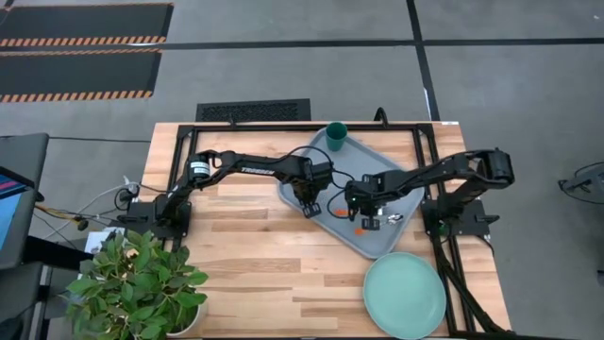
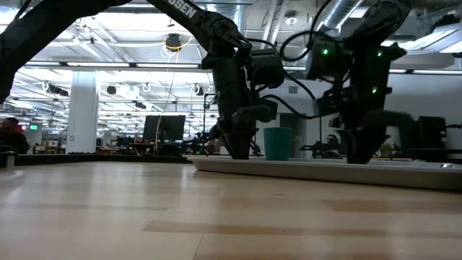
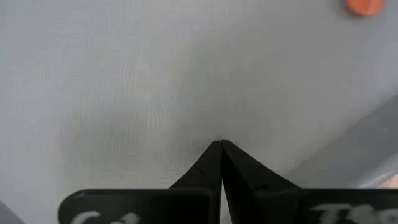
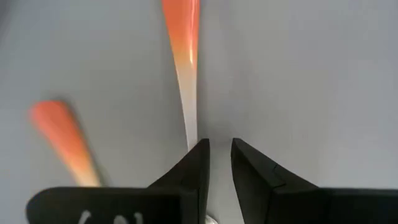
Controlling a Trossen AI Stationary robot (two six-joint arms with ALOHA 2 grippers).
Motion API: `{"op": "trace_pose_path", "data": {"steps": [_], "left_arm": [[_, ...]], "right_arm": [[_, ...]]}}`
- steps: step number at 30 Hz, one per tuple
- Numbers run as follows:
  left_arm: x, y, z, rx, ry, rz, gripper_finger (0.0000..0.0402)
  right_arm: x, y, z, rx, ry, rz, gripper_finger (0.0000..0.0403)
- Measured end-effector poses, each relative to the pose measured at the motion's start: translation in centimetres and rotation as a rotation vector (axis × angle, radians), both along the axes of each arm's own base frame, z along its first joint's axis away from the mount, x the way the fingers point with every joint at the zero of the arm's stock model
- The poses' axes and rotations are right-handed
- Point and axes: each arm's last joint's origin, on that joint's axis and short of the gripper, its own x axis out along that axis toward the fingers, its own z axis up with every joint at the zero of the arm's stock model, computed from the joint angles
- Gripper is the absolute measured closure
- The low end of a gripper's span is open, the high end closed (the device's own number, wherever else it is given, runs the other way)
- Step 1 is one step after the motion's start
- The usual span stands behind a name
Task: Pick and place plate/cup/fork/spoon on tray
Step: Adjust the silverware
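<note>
The light blue-grey tray (image 1: 354, 165) lies askew on the wooden table, and the dark green cup (image 1: 336, 137) stands upright in its far corner. The mint-green plate (image 1: 404, 295) lies flat on the table at the near right. Two orange-handled utensils lie on the tray floor, one (image 4: 181, 56) running up to my right gripper's left fingertip and one (image 4: 62, 143) beside it. Which is the fork and which the spoon I cannot tell. My right gripper (image 4: 219, 144) points down over them, its fingers a narrow gap apart with only tray showing between them. My left gripper (image 3: 221, 144) is shut, low over the tray's left part. My left gripper's shut tips point down at the bare tray floor (image 3: 186, 93); I cannot tell whether they touch it. My right gripper's left fingertip (image 4: 198, 152) stands over the silver shaft (image 4: 189, 124) of one utensil, which lies flat on the tray; whether it touches the shaft I cannot tell.
A potted plant (image 1: 142, 283) stands at the table's near left corner. A black metal frame (image 1: 283, 126) runs along the table's far edge. Bare wood (image 1: 274, 264) lies between the plant and the plate.
</note>
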Motion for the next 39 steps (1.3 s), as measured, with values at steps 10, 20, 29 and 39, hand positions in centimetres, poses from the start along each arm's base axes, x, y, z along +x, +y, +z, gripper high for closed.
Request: {"op": "trace_pose_path", "data": {"steps": [10, 20, 29, 39], "left_arm": [[0.0, 0.0, 0.0, 0.000, -0.005, 0.000, 0.0402], [0.0, 0.0, 0.0, -0.004, -0.005, 0.013, 0.0401], [0.3, 0.1, 0.1, 0.000, -0.030, 0.015, 0.0402], [0.4, 0.1, 0.1, 0.001, -0.040, 0.017, 0.0401]], "right_arm": [[-1.0, 1.6, 3.0, 0.032, -0.100, 0.071, 0.0313], [-5.8, 3.1, 4.6, 0.089, 0.171, -0.266, 0.0313], [-8.9, 4.6, 6.8, 0.261, 0.158, -0.691, 0.0313], [-10.2, 3.7, 2.9, 0.268, 0.151, -0.783, 0.0313]]}}
